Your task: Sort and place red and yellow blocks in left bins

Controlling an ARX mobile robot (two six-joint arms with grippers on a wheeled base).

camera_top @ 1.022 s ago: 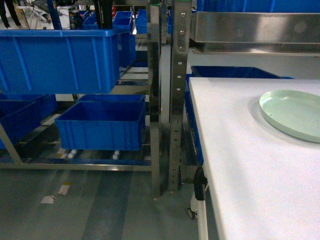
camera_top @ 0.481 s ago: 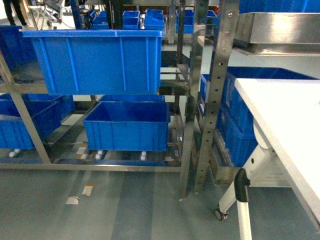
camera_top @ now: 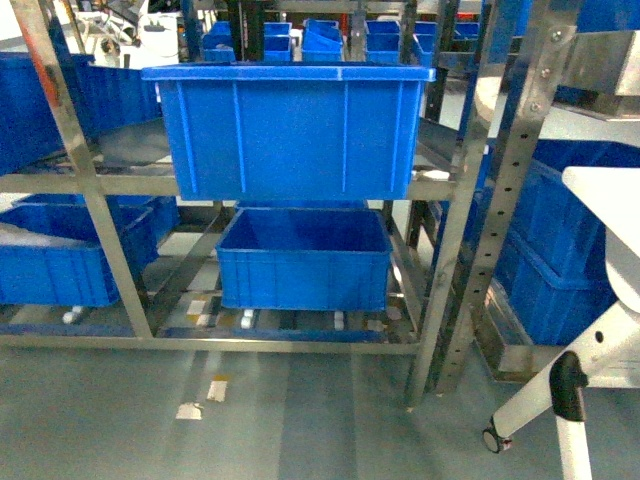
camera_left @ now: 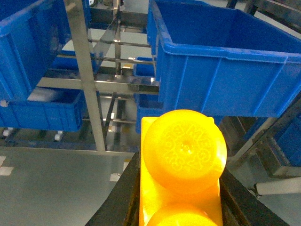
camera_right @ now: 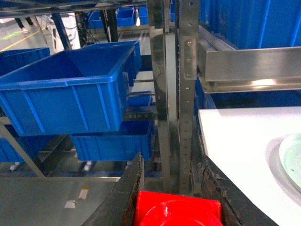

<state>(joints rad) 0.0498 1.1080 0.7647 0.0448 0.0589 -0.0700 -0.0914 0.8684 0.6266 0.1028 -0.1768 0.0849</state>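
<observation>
Left gripper (camera_left: 181,207) is clamped on the yellow block (camera_left: 183,160), right gripper (camera_right: 176,207) on the red block (camera_right: 176,212), both short of the upper blue bin (camera_top: 290,130). Only wrist cams show the blocks; head cam just gets the steel rack (camera_top: 100,230) and bins.

A steel shelving rack (camera_top: 90,190) fills the view. A large blue bin (camera_top: 288,130) sits on its upper shelf, a smaller blue bin (camera_top: 303,258) directly below. More blue bins (camera_top: 60,262) sit left. A white table's edge (camera_top: 605,195) and wheeled leg (camera_top: 545,400) appear near right.
</observation>
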